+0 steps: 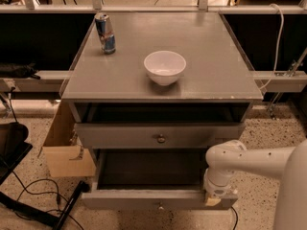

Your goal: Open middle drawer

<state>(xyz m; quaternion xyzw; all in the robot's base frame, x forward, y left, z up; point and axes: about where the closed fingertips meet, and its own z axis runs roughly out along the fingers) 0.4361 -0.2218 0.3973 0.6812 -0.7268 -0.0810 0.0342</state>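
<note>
The grey cabinet shows two drawers. The upper one has a small round knob and stands slightly out. Below it, the middle drawer is pulled well out towards me, its dark interior showing and its knob at the bottom of the view. My gripper points down at the right end of this drawer's front, at the end of the white arm that comes in from the right. The lowest drawer is hidden.
A white bowl and a drink can stand on the cabinet top. A cardboard box sits against the cabinet's left side. Black cables and a dark stand lie on the speckled floor at lower left.
</note>
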